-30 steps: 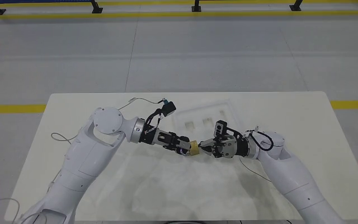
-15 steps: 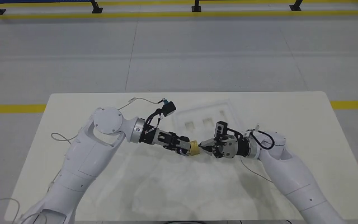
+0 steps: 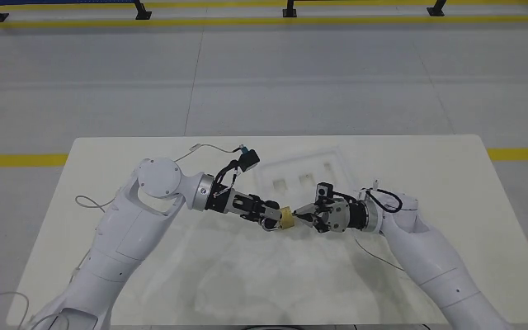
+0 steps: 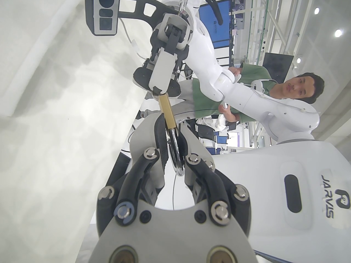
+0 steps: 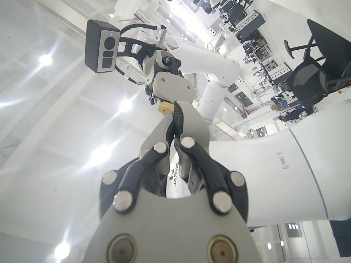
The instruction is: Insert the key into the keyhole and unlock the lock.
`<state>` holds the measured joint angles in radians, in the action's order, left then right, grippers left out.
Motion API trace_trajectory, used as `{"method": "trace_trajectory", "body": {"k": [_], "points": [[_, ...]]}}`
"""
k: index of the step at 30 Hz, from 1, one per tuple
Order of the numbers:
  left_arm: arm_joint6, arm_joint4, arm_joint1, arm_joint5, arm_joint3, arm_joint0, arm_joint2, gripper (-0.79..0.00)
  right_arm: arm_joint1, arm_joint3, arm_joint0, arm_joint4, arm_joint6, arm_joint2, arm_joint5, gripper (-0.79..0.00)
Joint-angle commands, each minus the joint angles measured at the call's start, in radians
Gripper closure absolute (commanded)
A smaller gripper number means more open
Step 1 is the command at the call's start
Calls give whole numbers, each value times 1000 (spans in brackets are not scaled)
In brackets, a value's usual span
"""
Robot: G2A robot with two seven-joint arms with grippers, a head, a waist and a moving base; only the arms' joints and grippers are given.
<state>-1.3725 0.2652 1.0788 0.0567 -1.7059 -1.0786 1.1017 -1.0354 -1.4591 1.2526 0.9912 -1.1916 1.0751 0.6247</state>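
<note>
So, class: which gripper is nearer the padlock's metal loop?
Left. The left gripper clamps the loop itself; the right gripper sits at the far end of the padlock's brass body.

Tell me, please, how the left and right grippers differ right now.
The left gripper clamps the lock by its silver loop; the right gripper is at the brass end. The left gripper's fingers are shut on the loop; the right gripper's are pressed together. Both face each other along the lock.

Small brass padlock is clamped by its silver shackle in the left pincer; its far end is met by the right pincer.
</note>
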Motion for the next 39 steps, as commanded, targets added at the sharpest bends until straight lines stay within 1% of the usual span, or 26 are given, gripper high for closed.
{"method": "trace_trajectory", "body": {"k": [1,15,17,20,23,26,30,31,32,33,34,35,36,39], "points": [[0,0,0,0,0,0,0,0,0,3,-2,4,4,-2,2,0],[0,0,0,0,0,0,0,0,1,20,-12,36,5,-16,9,0],[0,0,0,0,0,0,0,0,1,21,-12,38,5,-17,7,-77],[0,0,0,0,0,0,0,0,1,21,-13,41,7,-17,1,-215],[0,0,0,0,0,0,0,0,2,21,-11,44,9,-17,-4,-256],[8,-1,-2,-3,0,-5,8,0,1,17,-10,49,15,-19,-7,-246],[14,-2,-8,-3,-15,-19,16,0,1,15,-9,59,29,-19,-11,-289],[18,-2,-8,-2,-18,-20,16,0,1,14,-8,62,32,-17,-14,-332],[22,-5,-9,0,-21,-19,16,0,1,13,-7,64,34,-15,-16,-357],[26,-10,-10,3,-24,-19,15,0,1,13,-6,68,37,-12,-21,-425],[35,-17,-11,9,-27,-18,14,0,2,12,-4,70,41,-9,-29,-576],[40,-21,-11,15,-31,-17,11,0,2,12,-1,72,43,-5,-33,-696],[47,-29,-12,23,-35,-16,8,0,3,12,2,74,47,-1,-40,-785],[65,-75,-15,64,-47,-10,1,0,7,13,12,70,54,16,-65,-785]]}}
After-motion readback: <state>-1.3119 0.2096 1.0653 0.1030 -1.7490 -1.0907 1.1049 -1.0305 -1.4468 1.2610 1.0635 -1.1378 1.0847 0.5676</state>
